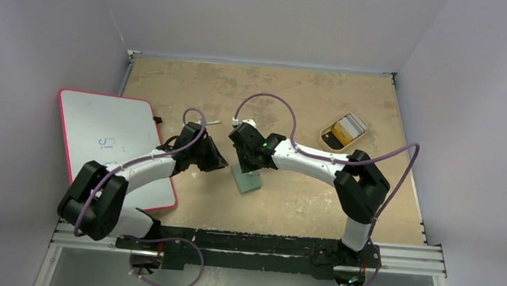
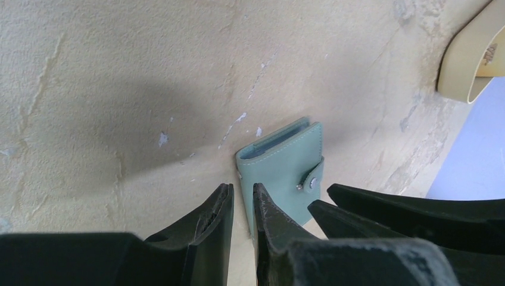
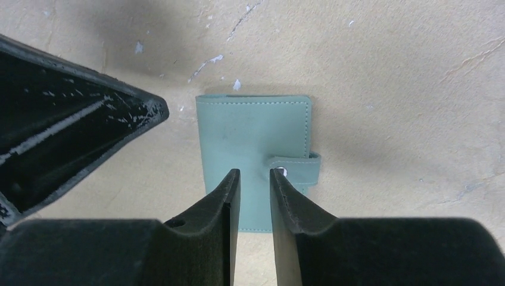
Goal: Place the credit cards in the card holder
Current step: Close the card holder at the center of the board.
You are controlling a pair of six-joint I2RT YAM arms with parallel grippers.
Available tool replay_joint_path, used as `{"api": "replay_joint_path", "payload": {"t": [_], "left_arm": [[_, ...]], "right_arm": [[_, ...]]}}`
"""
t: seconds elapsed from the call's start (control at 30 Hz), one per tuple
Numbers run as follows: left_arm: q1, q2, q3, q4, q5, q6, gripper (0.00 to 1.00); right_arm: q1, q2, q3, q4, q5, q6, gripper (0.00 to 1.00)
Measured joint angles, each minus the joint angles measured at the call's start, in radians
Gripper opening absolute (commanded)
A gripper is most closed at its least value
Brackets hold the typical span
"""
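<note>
The card holder (image 1: 246, 180) is a grey-green wallet lying flat and unsnapped on the table, also in the left wrist view (image 2: 286, 164) and the right wrist view (image 3: 250, 134). My right gripper (image 3: 255, 173) hovers over its strap side, jaws a little apart, nothing between them. My left gripper (image 2: 241, 189) stands at the wallet's left edge, open by a narrow gap and empty. In the top view the left gripper (image 1: 220, 163) and right gripper (image 1: 248, 170) nearly meet over the wallet. The credit cards (image 1: 345, 128), yellow, white-grey and black, lie in the tan tray.
The tan tray (image 1: 322, 131) sits at the back right of the table, its edge also in the left wrist view (image 2: 461, 65). A pink-rimmed whiteboard (image 1: 111, 138) lies on the left under my left arm. A small thin object (image 1: 211, 121) lies behind the grippers.
</note>
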Motion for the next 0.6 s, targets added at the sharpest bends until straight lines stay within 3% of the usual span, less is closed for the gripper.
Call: {"api": "replay_joint_path", "payload": {"t": [0.43, 0.6], "left_arm": [[0.001, 0.024, -0.016, 0.020, 0.012, 0.007, 0.18], [0.001, 0.024, -0.018, 0.024, 0.013, 0.007, 0.18]], "right_arm": [[0.044, 0.116, 0.093, -0.122, 0.121, 0.018, 0.21], [0.053, 0.117, 0.105, -0.151, 0.144, 0.028, 0.29]]}}
